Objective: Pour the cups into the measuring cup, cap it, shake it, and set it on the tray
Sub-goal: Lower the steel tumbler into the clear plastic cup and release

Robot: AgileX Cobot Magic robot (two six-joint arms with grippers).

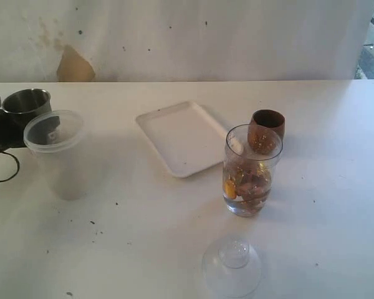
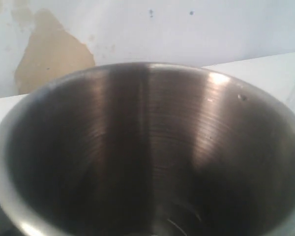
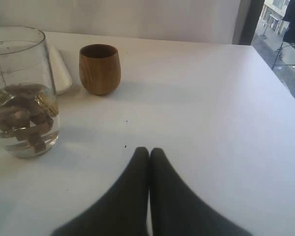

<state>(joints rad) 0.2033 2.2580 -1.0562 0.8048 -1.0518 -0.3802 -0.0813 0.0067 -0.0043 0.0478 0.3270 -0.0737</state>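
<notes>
Soft, even light washes the white table (image 1: pixel 336 237), leaving faint shadows; glare streaks the steel tumbler (image 2: pixel 147 152), which fills the left wrist view slightly blurred.

Jaws pressed together, wooden cup (image 3: pixel 100 69) near measuring cup (image 3: pixel 22 93)

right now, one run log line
left gripper holds brushed-steel tumbler | right gripper shut, empty | clear graduated measuring cup part-filled, uncapped
</notes>
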